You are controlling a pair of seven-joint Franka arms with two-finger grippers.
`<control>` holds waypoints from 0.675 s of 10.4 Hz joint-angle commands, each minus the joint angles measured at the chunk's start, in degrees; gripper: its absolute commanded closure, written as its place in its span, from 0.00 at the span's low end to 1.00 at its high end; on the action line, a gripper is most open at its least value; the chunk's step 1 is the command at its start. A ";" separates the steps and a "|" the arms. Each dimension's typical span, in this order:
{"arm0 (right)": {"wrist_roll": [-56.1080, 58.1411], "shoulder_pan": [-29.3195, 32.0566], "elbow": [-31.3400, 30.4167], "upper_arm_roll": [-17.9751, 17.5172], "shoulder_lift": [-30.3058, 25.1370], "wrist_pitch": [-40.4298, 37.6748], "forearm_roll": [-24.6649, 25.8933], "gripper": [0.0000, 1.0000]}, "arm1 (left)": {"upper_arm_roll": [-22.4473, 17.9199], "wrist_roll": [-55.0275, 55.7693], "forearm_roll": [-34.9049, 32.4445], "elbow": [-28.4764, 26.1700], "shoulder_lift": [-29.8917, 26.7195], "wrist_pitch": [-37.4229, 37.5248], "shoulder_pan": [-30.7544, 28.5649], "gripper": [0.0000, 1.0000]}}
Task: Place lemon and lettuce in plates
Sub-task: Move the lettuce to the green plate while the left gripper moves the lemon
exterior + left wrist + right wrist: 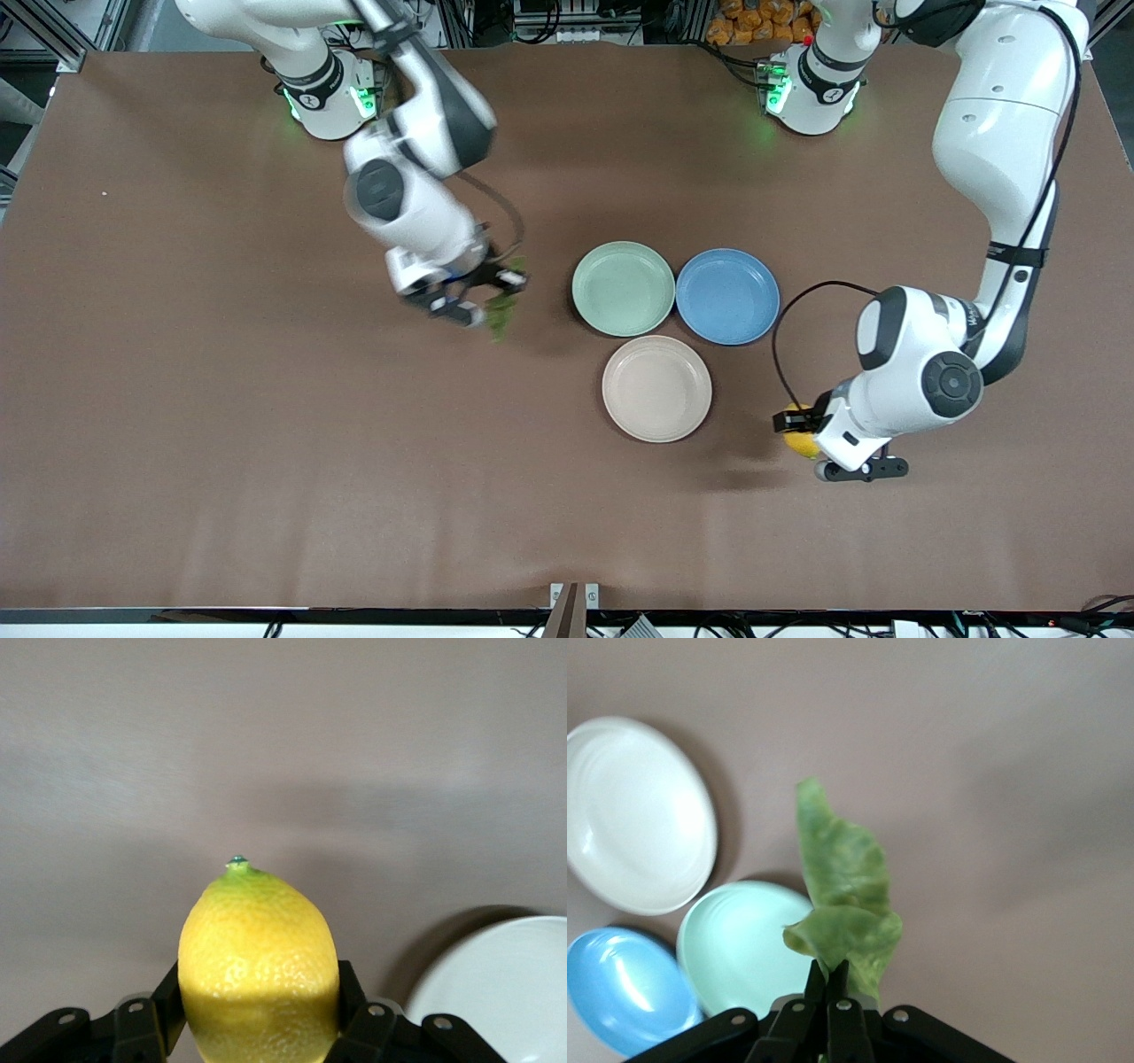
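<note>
Surface [221,461] of brown matting is seen carrying three plates clustered near its middle: a mint green plate [624,288] and a blue plate [727,295] side by side and touching at the rims, with a cream plate [656,388] nearer to the front camera, just below the gap between them. All three are shown bare.

Both arms are held up over the surface, each already loaded. The right gripper [483,297] is located over bare matting toward the right arm's end, just beside the mint green plate, and its jaws are pinched together on the stem end of the lettuce [501,315]. In the right wrist view the lettuce [843,895] is seen hanging out from the jaws with its long axis pointing away from them, and the mint green plate [744,948] lies beside the leaf, closer than the cream plate [638,815].

The left gripper [797,430] is located over bare matting toward the left arm's end, near the cream plate, with its jaws clamped on the flanks of the lemon [802,440]. In the left wrist view the lemon [259,966] is shown with its greenish tip pointing away from the jaws, and a pale plate rim [496,992] lies off to one side.

Judged from this layout, the mint green plate is best served by the right arm and the cream plate by the left; each load must be carried sideways before release.
</note>
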State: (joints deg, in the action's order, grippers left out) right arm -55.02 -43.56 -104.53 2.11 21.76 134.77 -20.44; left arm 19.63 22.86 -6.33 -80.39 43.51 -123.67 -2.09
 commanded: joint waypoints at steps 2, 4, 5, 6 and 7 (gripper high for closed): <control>-13.67 -8.53 9.32 0.53 9.42 4.53 -0.30 1.00 | 2.43 12.27 0.79 -0.56 -0.97 -0.17 4.61 1.00; -16.07 -11.01 11.80 -0.08 12.51 8.11 -0.73 0.82 | 1.90 15.88 0.53 -0.82 -0.45 -0.17 8.66 1.00; -17.30 -10.41 11.63 -2.52 12.96 12.06 -0.56 0.39 | 1.81 17.55 0.18 -0.82 0.08 -0.26 9.98 1.00; -17.40 -9.97 11.46 -2.63 13.13 12.70 -0.56 0.11 | 1.81 18.79 -0.44 -0.82 0.34 -0.78 10.87 1.00; -17.32 -9.36 11.46 -2.63 13.05 12.62 -0.48 0.00 | 1.81 20.19 -1.05 -0.91 0.78 -1.31 11.66 1.00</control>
State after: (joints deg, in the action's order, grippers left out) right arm -71.67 -54.36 -94.86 0.08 33.91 147.38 -20.44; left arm 22.09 40.75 -6.38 -81.20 44.02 -123.77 8.72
